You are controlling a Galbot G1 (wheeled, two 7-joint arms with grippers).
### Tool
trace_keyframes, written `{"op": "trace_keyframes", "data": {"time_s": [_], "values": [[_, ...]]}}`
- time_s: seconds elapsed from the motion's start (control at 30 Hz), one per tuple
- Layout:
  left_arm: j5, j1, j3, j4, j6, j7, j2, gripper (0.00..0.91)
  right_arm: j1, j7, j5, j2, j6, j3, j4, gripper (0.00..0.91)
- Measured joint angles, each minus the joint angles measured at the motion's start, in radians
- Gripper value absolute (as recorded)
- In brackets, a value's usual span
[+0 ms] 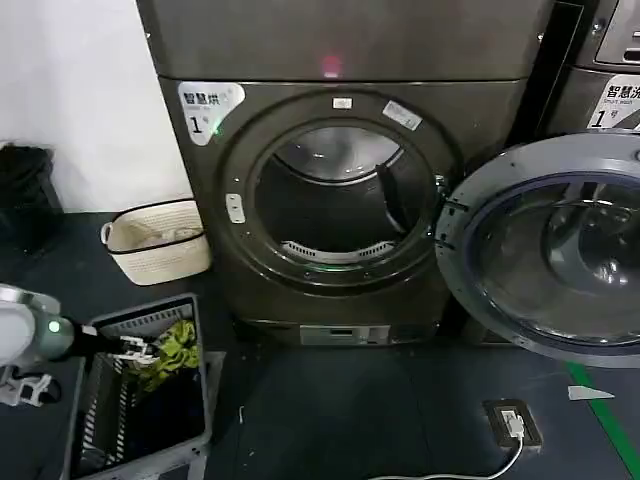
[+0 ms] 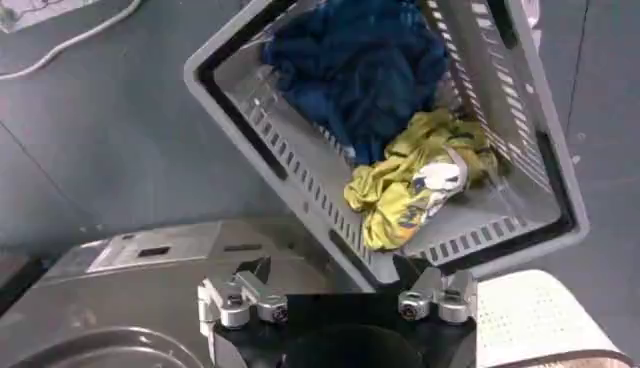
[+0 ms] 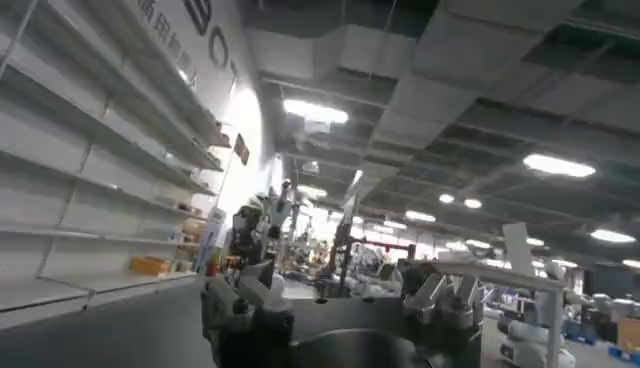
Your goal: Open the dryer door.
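The dryer door stands wide open, swung out to the right of the machine, its grey inner face and dark glass turned toward me. The drum opening is exposed and looks empty. My left gripper hovers low at the left over a grey laundry basket. In the left wrist view that gripper is open with nothing held, just above the basket's rim. My right gripper points up at a ceiling, open and empty.
The grey basket holds a yellow-green garment and dark blue clothes. A white woven basket sits left of the dryer. A socket with a cable lies on the floor. A neighbouring machine stands behind the open door.
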Motion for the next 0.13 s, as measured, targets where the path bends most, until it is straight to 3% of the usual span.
{"op": "trace_keyframes", "data": {"time_s": [0.13], "values": [[-0.005,0.0,0.0,0.0,0.0,0.0,0.0,0.907,0.0,-0.001,0.0,0.0,0.002,0.0,0.0,0.907]]}}
